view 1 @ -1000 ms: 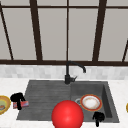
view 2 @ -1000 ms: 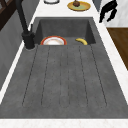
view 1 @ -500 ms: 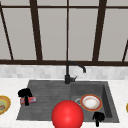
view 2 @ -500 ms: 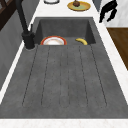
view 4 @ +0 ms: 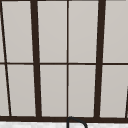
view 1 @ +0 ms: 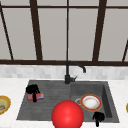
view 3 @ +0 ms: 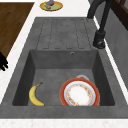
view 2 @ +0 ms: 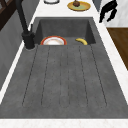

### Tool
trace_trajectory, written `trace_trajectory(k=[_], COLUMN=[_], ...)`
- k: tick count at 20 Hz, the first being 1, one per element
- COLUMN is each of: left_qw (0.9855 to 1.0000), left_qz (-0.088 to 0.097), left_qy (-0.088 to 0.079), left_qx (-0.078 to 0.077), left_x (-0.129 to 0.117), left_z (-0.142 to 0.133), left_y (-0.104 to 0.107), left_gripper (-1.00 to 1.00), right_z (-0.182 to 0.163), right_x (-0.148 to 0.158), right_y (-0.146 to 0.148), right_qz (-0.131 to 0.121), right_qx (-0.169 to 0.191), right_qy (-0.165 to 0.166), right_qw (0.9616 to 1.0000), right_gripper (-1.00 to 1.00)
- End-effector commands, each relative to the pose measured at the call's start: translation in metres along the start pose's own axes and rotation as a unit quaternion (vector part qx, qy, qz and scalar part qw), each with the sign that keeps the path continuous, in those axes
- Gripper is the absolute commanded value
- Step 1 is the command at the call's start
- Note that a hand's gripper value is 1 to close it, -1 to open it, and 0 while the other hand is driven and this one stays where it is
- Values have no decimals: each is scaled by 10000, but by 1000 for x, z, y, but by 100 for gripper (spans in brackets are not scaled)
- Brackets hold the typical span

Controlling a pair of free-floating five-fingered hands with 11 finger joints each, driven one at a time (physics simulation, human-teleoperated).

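Left hand: the left hand is seen over the drainboard, fingers curled down onto a small red-and-blue object directly beneath, its long axis left to right.
Right hand: the right hand hangs out by the counter's front edge, fingers curled on nothing, well away from the red-rimmed plate.

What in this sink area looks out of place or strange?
A banana lies on the bottom of the sink basin, beside a red-rimmed plate; fruit in a sink looks odd. In the front view, a big red ball sits at the sink's front edge. The left hand holds a small red object above the drainboard.
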Motion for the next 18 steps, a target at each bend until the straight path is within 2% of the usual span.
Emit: trace_trajectory(k=[1, 10, 11, 14, 18], left_qw=[9999, 9998, 9997, 9997, 9993], left_qz=[-4, 59, 97, 52, 101], left_qy=[19, 92, 115, 113, 178], left_qx=[-141, -152, -183, -197, -307], left_x=[6, 15, 15, 17, 17], left_z=[-28, -95, -100, -122, -147], left_y=[7, 14, 13, 12, 6], left_gripper=[100, 100, 100, 100, 100], right_z=[0, 0, 0, 0, 0], right_x=[0, 0, 0, 0, 0], right_y=[0, 0, 0, 0, 0], right_qz=[0, 0, 0, 0, 0], right_qx=[0, 0, 0, 0, 0], right_qy=[0, 0, 0, 0, 0], right_qw=[10000, 10000, 10000, 10000, 10000], right_gripper=[0, 0, 0, 0, 0])
